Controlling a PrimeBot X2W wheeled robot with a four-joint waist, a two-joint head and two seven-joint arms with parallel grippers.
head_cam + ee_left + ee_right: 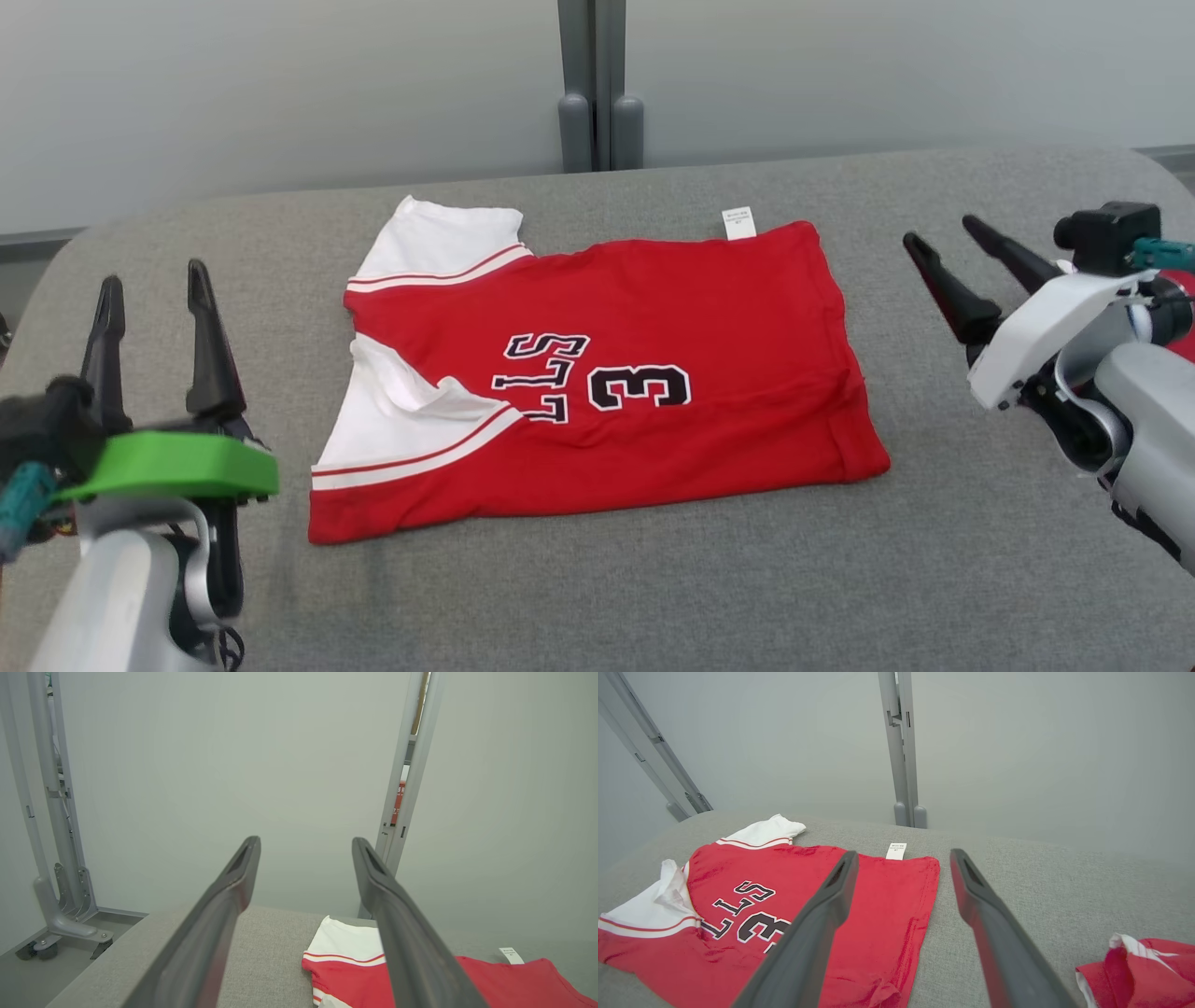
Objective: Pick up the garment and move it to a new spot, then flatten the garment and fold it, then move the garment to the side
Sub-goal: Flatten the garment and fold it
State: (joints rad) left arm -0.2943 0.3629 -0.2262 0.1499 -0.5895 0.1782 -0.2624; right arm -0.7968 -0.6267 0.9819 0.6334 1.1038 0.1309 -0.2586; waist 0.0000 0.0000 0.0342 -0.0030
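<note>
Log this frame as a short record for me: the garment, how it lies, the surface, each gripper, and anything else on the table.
garment: red jersey with white sleeves, number 3 facing up
state: lying flat, looks folded over; white tag pokes out at the far edge
surface: grey padded table
left gripper: open, empty, beside the jersey, not touching
right gripper: open, empty, apart from the jersey
other: second red and white garment, bunched up at the right
</note>
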